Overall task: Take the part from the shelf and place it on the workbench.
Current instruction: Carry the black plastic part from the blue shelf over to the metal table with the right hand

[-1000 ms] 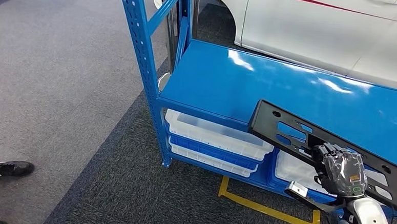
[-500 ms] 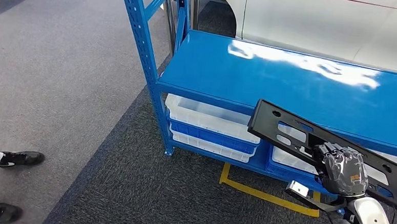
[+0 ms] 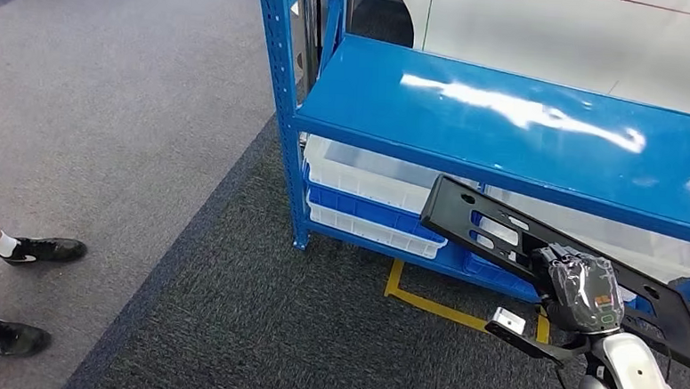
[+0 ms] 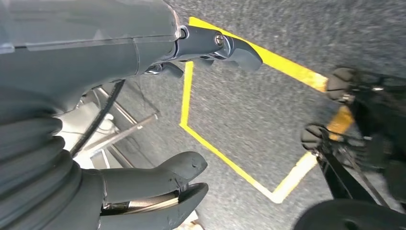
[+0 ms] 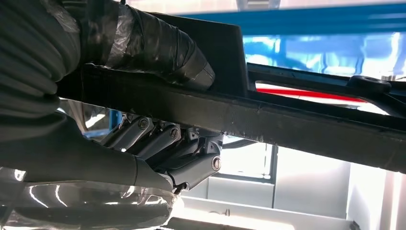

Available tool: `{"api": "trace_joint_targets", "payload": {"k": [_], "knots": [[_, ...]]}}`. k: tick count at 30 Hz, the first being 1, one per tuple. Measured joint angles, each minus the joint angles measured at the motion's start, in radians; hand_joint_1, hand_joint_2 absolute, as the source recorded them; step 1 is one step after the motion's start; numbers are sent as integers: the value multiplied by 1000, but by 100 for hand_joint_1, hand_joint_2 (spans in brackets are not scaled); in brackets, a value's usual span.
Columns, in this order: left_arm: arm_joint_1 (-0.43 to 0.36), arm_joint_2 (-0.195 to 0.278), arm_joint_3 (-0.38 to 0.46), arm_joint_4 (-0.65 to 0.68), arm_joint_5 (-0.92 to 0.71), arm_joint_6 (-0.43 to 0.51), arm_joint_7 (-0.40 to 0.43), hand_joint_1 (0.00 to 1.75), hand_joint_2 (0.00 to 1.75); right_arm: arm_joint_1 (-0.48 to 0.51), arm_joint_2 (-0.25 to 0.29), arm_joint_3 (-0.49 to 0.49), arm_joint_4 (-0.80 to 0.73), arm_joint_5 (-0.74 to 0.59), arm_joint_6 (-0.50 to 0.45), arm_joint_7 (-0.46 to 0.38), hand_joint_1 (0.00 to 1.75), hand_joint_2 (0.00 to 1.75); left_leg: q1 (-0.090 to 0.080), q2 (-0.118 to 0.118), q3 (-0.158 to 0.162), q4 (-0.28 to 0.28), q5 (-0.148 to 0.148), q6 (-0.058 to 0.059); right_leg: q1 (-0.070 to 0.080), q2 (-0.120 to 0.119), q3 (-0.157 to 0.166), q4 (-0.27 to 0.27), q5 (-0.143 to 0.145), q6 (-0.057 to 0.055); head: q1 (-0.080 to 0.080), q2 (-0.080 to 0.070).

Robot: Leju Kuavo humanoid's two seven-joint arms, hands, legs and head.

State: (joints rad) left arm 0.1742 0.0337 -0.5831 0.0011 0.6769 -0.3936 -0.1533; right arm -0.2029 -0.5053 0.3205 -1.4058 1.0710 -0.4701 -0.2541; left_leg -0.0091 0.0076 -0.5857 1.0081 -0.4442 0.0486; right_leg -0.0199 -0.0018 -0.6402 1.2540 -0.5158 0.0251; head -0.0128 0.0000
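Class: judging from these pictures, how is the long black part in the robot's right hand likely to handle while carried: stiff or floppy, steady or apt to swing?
Probably stiff: the black part juts far past the right hand without visible sag. Likely light for its size, given its cut-out openings. Its length either side of the grip may let it swing or twist.

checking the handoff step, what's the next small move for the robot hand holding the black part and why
Probably keep carrying it clear of the blue shelf: the right robot hand grips the black part in the air, in front of the rack, and no workbench is in sight yet.

One part [image 3: 491,231], perhaps four bins [image 3: 373,191]
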Motion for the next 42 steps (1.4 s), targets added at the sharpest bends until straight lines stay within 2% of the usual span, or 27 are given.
{"api": "trace_joint_targets", "payload": {"k": [2,4,6,7,9,11,12,13,14,15,16,18,19,20,22,24,26,28,29,30,32,34,36,37,39,41,42], "knots": [[0,5,0,0,-12,-6,-1,0,175,-12,6,9,0,-1,4,0,175,175,-2,0,-37,28,9,-8,0,1,90,-120,-6,-3,-1,0],[0,11,1,0,-22,-11,-1,0,175,-22,12,18,0,-2,7,0,175,175,-4,0,-51,40,20,-18,6,2,135,-198,-44,-12,-2,0],[0,18,1,1,-32,-15,0,0,175,-35,21,30,3,-3,12,0,175,175,-5,-3,-58,44,33,-29,6,0,129,-207,-36,-26,-3,0],[0,22,2,1,-36,-16,0,0,175,-42,25,37,6,-3,16,1,175,175,-4,-5,-65,51,24,-35,4,-1,120,-207,-26,-33,-3,0],[0,27,3,2,-41,-17,1,0,175,-51,33,50,9,-3,21,1,175,175,0,-10,-86,106,-46,-50,0,-6,95,-210,-4,-48,-3,0],[-1,29,4,2,-45,-18,0,0,175,-55,38,58,10,-3,22,1,175,175,4,-10,-112,217,-137,-61,1,-8,67,-209,15,-54,-4,0],[-1,29,5,2,-47,-18,0,0,175,-56,39,61,11,-3,22,1,175,175,5,-10,-119,271,-153,-64,2,-9,52,-208,25,-54,-4,0],[-2,30,6,2,-50,-19,0,0,175,-58,41,64,12,-3,23,1,175,175,6,-10,-118,306,-143,-64,3,-11,38,-208,36,-55,-4,0],[-2,30,8,2,-53,-19,0,0,175,-59,42,67,13,-3,25,2,175,175,6,-9,-102,308,-113,-62,5,-15,25,-207,45,-55,-4,0],[-1,30,11,2,-56,-19,0,0,175,-60,43,69,14,-4,27,2,175,175,5,-7,-73,280,-80,-58,8,-19,14,-206,54,-54,-4,0],[-2,32,13,2,-60,-20,0,0,175,-61,45,72,14,-5,30,2,175,175,2,3,-24,218,-60,-49,10,-24,7,-206,61,-54,-4,0],[-5,36,19,2,-69,-21,-1,0,175,-64,47,77,15,-6,36,2,175,175,-8,32,74,67,-71,-31,13,-36,1,-206,74,-49,-4,0],[-7,38,21,2,-74,-22,-1,0,175,-67,48,79,16,-7,39,3,175,175,-12,42,104,13,-85,-23,13,-44,0,-207,79,-44,-4,0],[-8,40,22,2,-78,-22,-1,0,175,-71,49,83,17,-8,41,3,175,175,-15,41,114,-14,-92,-17,12,-53,1,-210,86,-38,-4,0],[-6,42,26,2,-87,-23,-1,0,175,-79,53,91,20,-9,44,3,175,175,-13,25,116,-38,-73,-6,11,-62,2,-214,90,-26,-3,0],[-4,43,30,2,-95,-24,-1,0,175,-86,56,98,22,-10,46,3,175,175,-7,10,113,-57,-48,5,10,-39,-14,-174,52,-17,-3,0],[-4,43,34,2,-102,-27,-1,0,175,-90,58,104,25,-12,48,3,175,175,-5,-5,97,-56,-33,11,5,-10,-57,-58,-25,-9,-2,0],[-3,43,38,2,-110,-32,-3,0,175,-91,60,110,29,-12,51,3,175,175,-4,-24,77,-46,-25,10,0,-3,-82,33,-64,-1,-2,0],[-3,43,39,2,-116,-34,-4,0,175,-91,62,114,31,-13,53,3,175,175,-2,-34,69,-38,-24,8,-3,-2,-70,29,-56,3,-2,0],[-3,43,41,2,-122,-36,-4,0,175,-92,63,117,32,-13,55,3,175,175,1,-45,61,-28,-25,4,-8,0,-38,-15,-31,7,-2,0],[-4,47,44,2,-134,-38,-4,0,175,-99,68,126,34,-13,58,3,175,175,5,-65,42,1,-32,-8,-17,33,34,-134,5,14,-2,0],[-7,52,46,2,-143,-39,-1,0,175,-108,75,135,37,-13,62,3,175,175,5,-82,20,26,-37,-22,-20,60,60,-186,8,7,-4,0],[-7,56,47,2,-148,-40,1,0,175,-115,82,141,41,-13,66,4,175,175,7,-99,6,32,-33,-32,-15,48,55,-183,7,-10,-5,0],[-6,58,47,2,-152,-42,0,0,175,-118,86,144,42,-13,68,4,175,175,9,-98,2,36,-34,-37,-15,38,55,-185,10,-17,-5,0],[-5,62,48,2,-160,-48,-3,0,175,-125,92,148,42,-13,70,4,175,175,10,-68,-20,81,-63,-49,-16,16,56,-190,14,-31,-7,0],[-8,67,48,2,-172,-54,-6,0,175,-129,95,153,42,-13,71,4,175,175,13,-28,-73,197,-125,-59,-13,-8,55,-192,15,-38,-9,0],[-10,69,48,2,-179,-57,-7,0,175,-130,97,156,42,-13,73,4,175,175,15,-19,-102,260,-150,-63,-11,-21,55,-192,15,-40,-9,0]]}}
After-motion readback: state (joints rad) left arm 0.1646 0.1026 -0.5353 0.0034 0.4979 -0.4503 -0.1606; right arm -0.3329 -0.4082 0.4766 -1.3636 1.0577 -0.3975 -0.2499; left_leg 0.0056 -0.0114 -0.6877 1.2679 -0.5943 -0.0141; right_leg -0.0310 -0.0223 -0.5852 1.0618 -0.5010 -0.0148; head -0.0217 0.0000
